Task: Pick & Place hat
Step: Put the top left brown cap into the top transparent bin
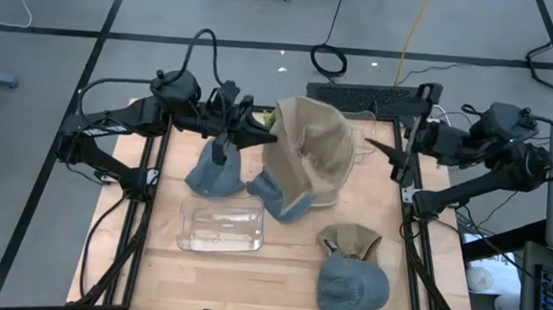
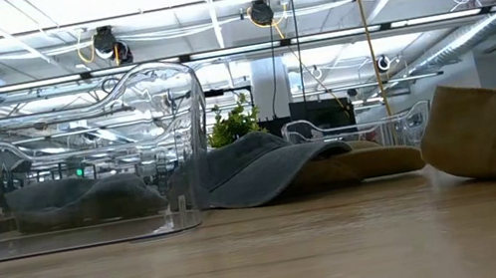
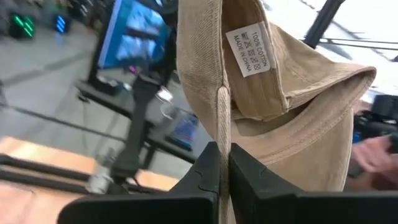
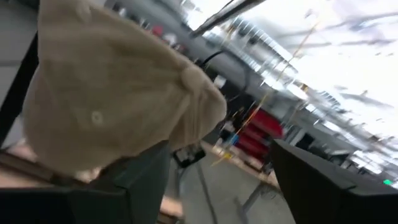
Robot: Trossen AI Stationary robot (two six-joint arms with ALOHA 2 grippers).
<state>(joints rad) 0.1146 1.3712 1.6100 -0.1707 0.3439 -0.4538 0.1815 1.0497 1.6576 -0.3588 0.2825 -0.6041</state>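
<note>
- The wooden table top [image 1: 279, 271] is pale, with a black frame along its edges.
- The floor [image 1: 170, 14] around it is grey, crossed by dark lines.
- Black cables [image 1: 329, 57] lie coiled on the floor beyond the table; a yellow cord [image 1: 414, 29] runs beside them.
- A ceiling of bright strip lights [image 2: 206, 10] and pipes spans the room in the low view.
- A green plant [image 2: 233, 121] stands near the back edge of the table.
- A lit blue screen [image 3: 134, 34] glows in the left wrist view.

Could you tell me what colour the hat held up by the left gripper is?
Tan cotton hat; left wrist view.
</note>
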